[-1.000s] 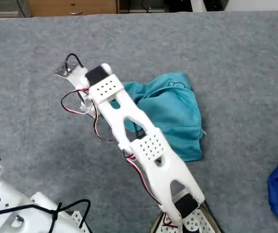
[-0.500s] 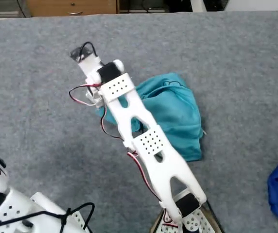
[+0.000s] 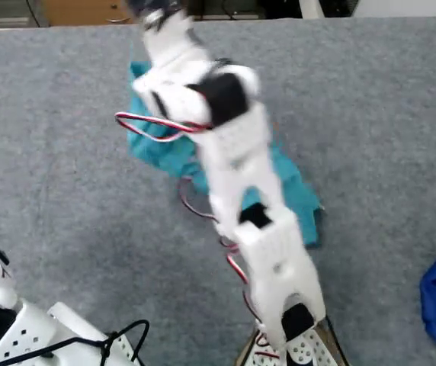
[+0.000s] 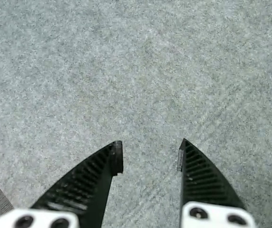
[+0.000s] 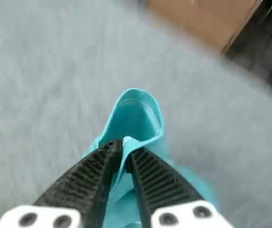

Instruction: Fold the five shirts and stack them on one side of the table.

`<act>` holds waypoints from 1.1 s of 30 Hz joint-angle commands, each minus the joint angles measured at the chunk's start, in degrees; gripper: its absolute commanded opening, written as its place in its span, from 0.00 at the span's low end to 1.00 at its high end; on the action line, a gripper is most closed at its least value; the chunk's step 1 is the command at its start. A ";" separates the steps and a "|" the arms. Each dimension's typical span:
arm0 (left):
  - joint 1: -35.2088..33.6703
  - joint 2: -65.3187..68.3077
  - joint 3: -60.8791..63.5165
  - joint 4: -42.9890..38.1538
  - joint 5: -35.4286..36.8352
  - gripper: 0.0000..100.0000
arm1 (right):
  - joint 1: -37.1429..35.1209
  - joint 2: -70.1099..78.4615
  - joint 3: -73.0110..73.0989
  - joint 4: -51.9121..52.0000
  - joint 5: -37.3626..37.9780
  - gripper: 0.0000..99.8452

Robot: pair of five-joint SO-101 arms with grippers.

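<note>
Clamping teal shirt (image 5: 137, 111), right gripper (image 5: 125, 145), left gripper (image 4: 150, 154) apart above grey felt table (image 3: 378, 99), wooden drawers (image 3: 111, 11) behind.

The teal shirt (image 3: 161, 152) is one solid colour. At 4 o'clock there's a deep blue shirt (image 3: 434, 301). The surface (image 3: 370, 99) is speckled heather grey. The right arm (image 3: 241, 168) is white with a black motor block and red-and-white wires (image 3: 148, 122). Both sets of jaws are black and ribbed.
</note>
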 commanded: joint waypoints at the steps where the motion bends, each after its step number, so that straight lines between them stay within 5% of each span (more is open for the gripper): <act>1: 0.09 -0.22 -0.53 0.44 -0.18 0.20 | 2.51 -16.84 -2.86 -2.55 -0.35 0.01; 8: 7.74 -0.22 -4.92 0.44 0.00 0.20 | 16.31 -29.58 -2.68 -1.76 -0.18 0.01; 19: 48.62 0.48 -17.76 0.18 15.56 0.20 | 48.57 -25.10 9.54 1.23 -0.09 0.01; 25: 66.02 5.49 -21.45 0.35 18.99 0.20 | 53.67 -16.04 23.96 -1.49 1.23 0.01; 30: 68.84 22.02 -30.86 4.48 25.05 0.20 | 54.64 -4.97 31.78 -3.78 2.90 0.01; 33: 74.46 33.80 -40.70 10.37 28.84 0.20 | 54.29 1.10 32.75 -3.78 2.73 0.10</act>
